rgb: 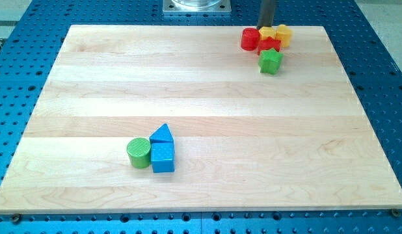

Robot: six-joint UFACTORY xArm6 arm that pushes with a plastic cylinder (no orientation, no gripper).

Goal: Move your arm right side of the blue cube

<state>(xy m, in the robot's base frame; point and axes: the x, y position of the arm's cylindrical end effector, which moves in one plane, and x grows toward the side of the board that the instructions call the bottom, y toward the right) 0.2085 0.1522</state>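
Resting near the view's bottom on the pale wooden surface, the blue cube touches a green cylinder and blue prism. Far beyond, my tip meets clustered red, yellow and green blocks. Blue perforated table surrounds everything.

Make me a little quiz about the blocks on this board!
1. True or false: the green cylinder touches the blue cube.
2. What sits just above the blue cube? A) blue triangle B) yellow block C) red cylinder
3. Where is my tip?

Key: 1 true. 2 A, the blue triangle. 3 At the view's top right, by the red cylinder and yellow blocks, far from the blue cube.
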